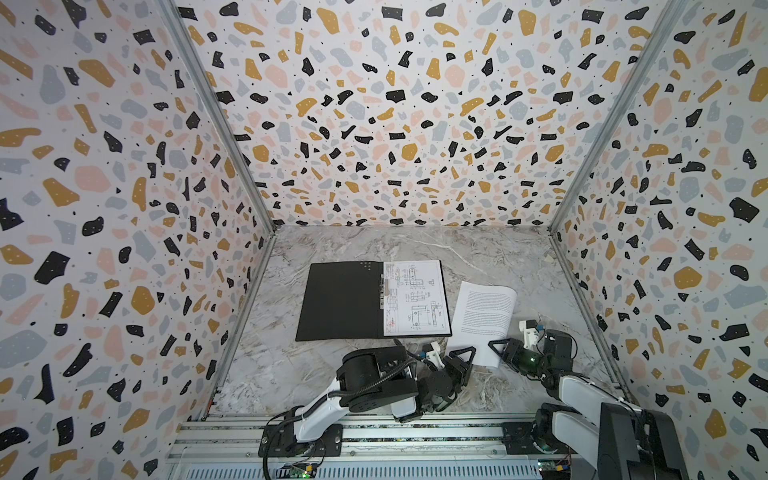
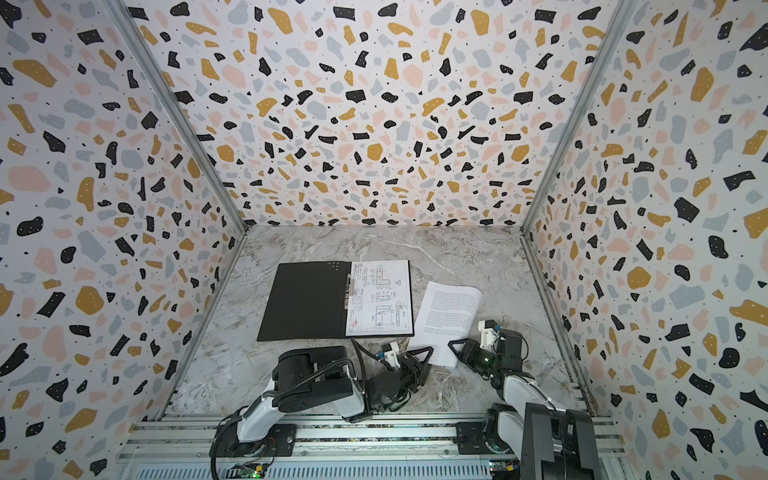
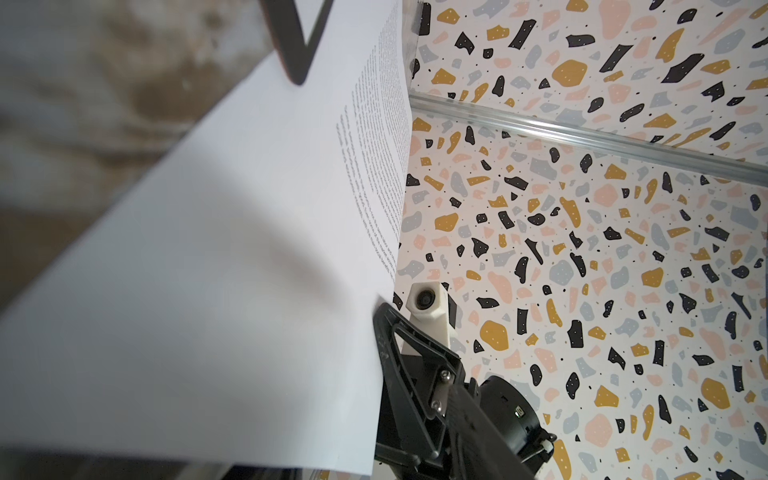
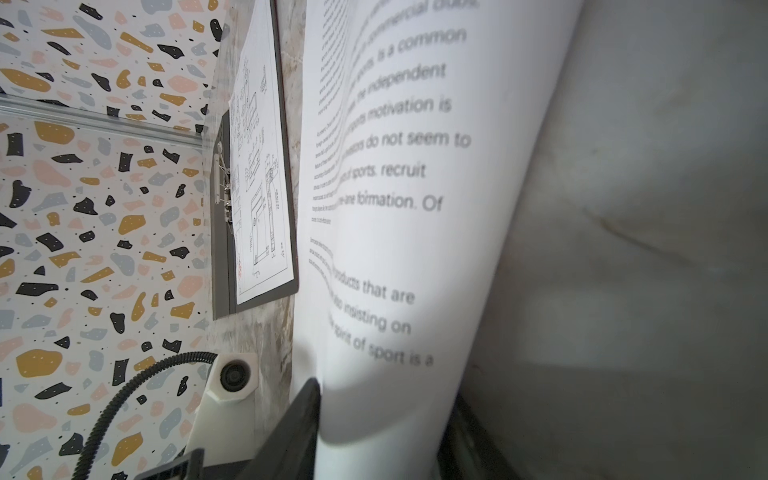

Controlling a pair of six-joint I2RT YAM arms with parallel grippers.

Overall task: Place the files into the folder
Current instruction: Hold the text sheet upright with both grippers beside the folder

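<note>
Two sheets on this table, one folder, two grippers, and both grippers are on the same page. The text sheet stretches away from the two grippers, its near end bowed up off the marble table. The right gripper is clamped on one near corner, and in the right wrist view the paper curves in between its jaws. The left gripper sits at the other near corner. One finger lies across the top of the page, its partner is hidden under the paper, so I cannot tell whether it has pinched. Beyond the left gripper the folder lies open and flat, black inside up, with a single metal spine clip down the middle. The drawing sheet covers the half nearer the right gripper. The text sheet lies just beside that half's outer edge, not on it, with patterned walls close on three sides.
</note>
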